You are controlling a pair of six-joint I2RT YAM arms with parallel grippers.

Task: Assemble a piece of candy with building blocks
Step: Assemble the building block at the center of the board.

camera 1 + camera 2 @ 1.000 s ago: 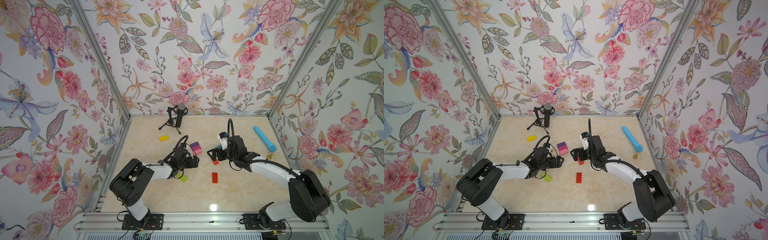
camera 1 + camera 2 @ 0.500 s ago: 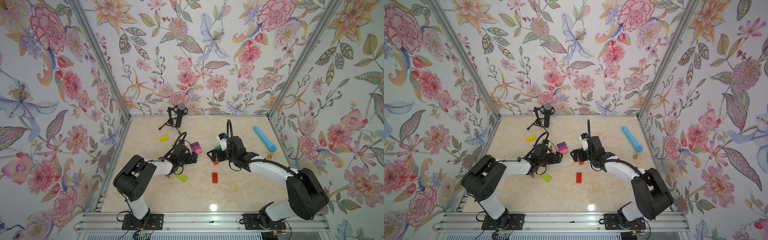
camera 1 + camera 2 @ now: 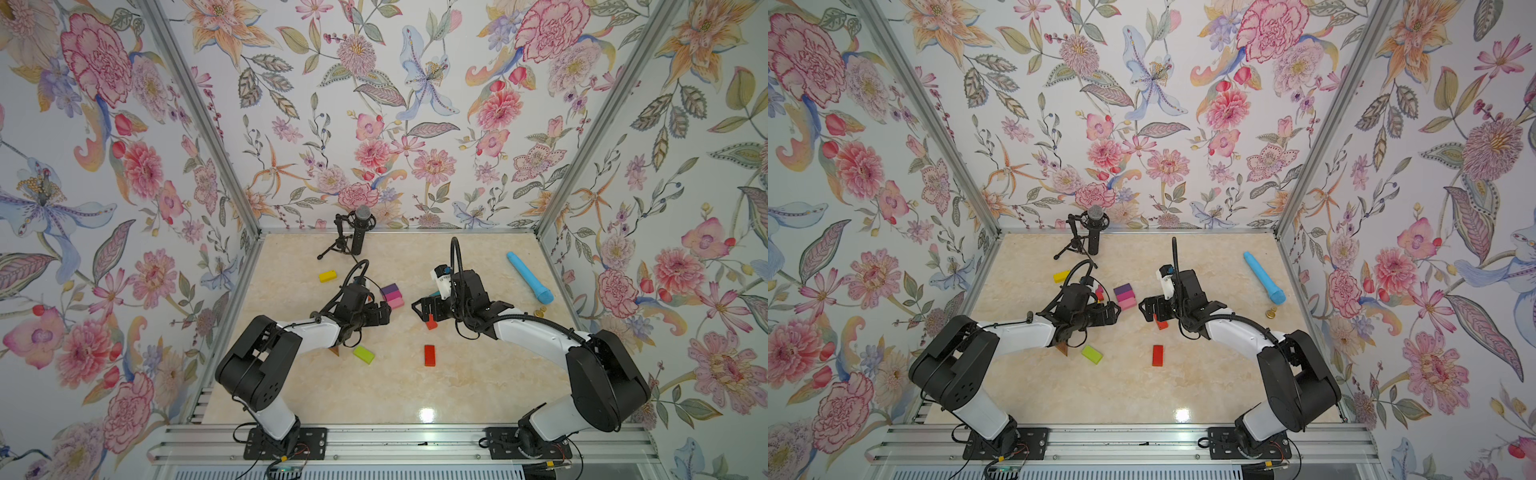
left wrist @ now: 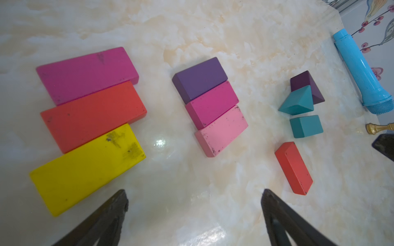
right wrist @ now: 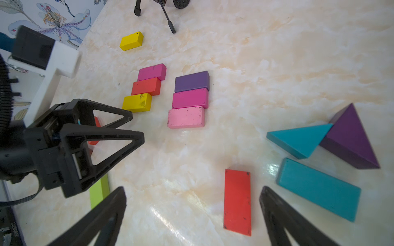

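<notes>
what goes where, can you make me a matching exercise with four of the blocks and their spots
Column one:
1. purple brick
2. teal triangle
3. green brick
4. lone yellow brick
Column two:
A. nearest the microphone
B. touching the magenta brick
C. against the purple triangle
D. next to the brown triangle
Pairs: 1-B, 2-C, 3-D, 4-A

Floral-papered walls (image 3: 374,124) — glossy cream marble floor (image 3: 395,390)
</notes>
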